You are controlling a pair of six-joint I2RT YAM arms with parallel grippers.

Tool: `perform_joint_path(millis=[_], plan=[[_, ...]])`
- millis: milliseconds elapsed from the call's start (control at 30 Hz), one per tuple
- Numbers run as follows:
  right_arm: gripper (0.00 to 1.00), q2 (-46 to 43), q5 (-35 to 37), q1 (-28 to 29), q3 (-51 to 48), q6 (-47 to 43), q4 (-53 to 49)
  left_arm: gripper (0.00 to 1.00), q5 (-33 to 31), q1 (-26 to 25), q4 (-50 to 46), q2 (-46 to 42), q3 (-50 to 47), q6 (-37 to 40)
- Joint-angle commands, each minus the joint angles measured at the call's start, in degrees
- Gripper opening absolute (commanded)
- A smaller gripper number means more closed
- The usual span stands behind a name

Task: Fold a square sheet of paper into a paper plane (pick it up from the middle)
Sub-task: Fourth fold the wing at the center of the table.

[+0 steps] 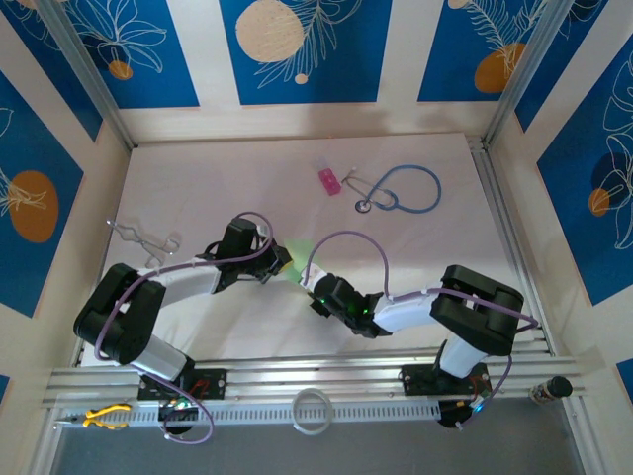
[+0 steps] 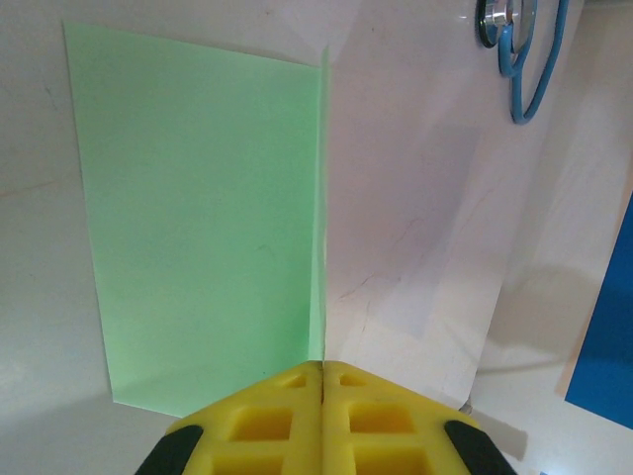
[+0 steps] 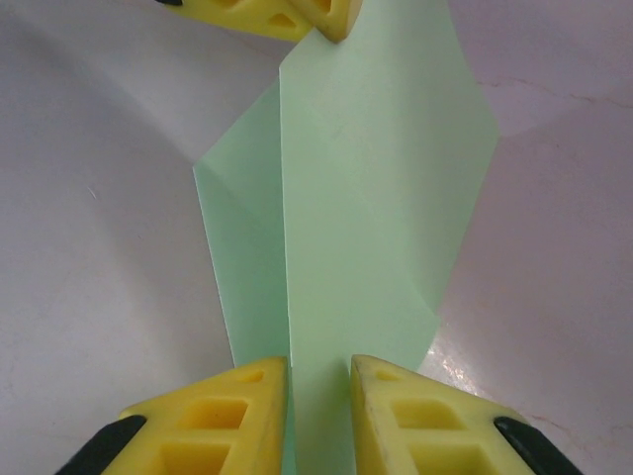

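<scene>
While your left gripper point(image 2: 322, 368) pinches shut on the upright fold of the square sheet of paper point(image 2: 198, 218) at the middle of the table point(image 1: 198, 188), your right gripper point(image 3: 318, 364) straddles its 6 o'clock end, jaws narrowly apart, gripping nothing yet; close squarely on the crease, keeping both halves aligned

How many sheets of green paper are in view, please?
1. The paper is in the middle: the left gripper pinches its fold, and the right gripper straddles the opposite end. Another sheet could be hidden beneath it.
</scene>
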Motion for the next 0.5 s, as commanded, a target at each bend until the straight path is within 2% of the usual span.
perform_joint_path(millis=[0,467], plan=[[0.25,-0.57,1.42,0.12,-0.48,1.90,0.27,0.00,-0.28,-0.17,-0.42,-1.27,1.21,-0.46],[0.23,-0.05,1.12,-0.56,0.14,3.17,-0.91,0.00,-0.55,-0.17,-1.48,-1.51,1.65,0.33]])
